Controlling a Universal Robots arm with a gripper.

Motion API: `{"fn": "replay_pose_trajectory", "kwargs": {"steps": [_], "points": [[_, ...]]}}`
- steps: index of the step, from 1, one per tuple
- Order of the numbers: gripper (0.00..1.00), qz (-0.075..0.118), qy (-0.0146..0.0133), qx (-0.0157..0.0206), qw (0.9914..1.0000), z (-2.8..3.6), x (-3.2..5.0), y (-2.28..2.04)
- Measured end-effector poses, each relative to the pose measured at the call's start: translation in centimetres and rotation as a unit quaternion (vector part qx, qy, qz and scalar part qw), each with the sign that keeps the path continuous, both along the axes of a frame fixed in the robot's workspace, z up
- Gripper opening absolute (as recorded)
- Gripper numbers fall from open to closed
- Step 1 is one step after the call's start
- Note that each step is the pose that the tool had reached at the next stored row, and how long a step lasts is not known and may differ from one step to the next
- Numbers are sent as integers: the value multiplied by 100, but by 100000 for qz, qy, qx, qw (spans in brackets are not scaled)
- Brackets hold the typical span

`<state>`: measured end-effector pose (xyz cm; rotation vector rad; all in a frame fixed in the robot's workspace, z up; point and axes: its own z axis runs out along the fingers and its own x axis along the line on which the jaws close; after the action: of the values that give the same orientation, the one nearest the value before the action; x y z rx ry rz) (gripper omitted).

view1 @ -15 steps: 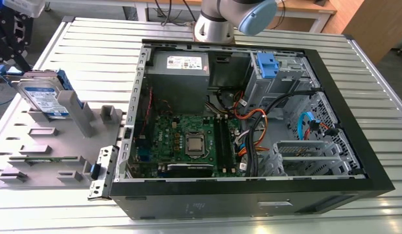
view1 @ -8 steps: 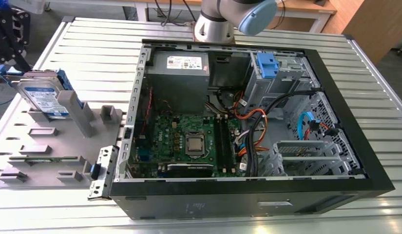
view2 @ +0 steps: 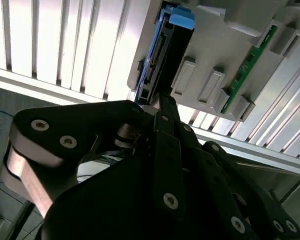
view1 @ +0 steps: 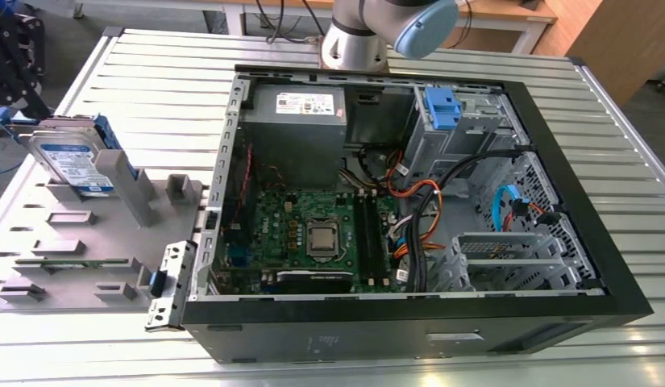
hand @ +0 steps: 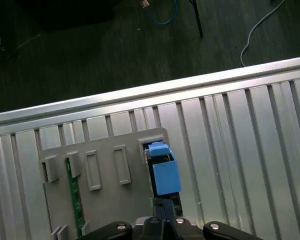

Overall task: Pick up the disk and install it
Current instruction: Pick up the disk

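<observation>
At the near edge of the ribbed metal desk (view1: 633, 355) lies an open black computer case (view1: 418, 330), its green circuit board (view1: 300, 218) facing up. On the exterior view's left, just beside the case, a grey slotted plate (view1: 96, 250) rests flat on the desk, with a thin green circuit strip (view1: 68, 262) standing in one of its nearer slots. Farther back on that plate the disk (view1: 72, 165) stands on edge in a slot, its white-and-blue label showing and its blue frame wrapping the edges. It is well apart from the case.

In both wrist views the pincer (view2: 160, 102) points at the disk's end. Its two black fingers (hand: 162, 212) lie pressed together and grip nothing. The tip sits just beside the disk's connector end; whether it touches cannot be told.

Toward the far end of the case sit a grey power-supply box (view1: 294, 121) with a white sticker and, to the exterior view's right of it, a small upright blue latch (view1: 442, 109). Beyond the case's far wall rises the grey arm (view1: 380, 28).
</observation>
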<state>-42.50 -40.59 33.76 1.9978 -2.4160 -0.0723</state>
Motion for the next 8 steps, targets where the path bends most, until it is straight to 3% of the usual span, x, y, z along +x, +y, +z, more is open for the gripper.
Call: {"fn": "replay_pose_trajectory", "kwargs": {"steps": [3,8], "points": [[11,2778,0,0,99961,-2,0,0],[11,6469,3,-2,99791,-3,0,0]]}}
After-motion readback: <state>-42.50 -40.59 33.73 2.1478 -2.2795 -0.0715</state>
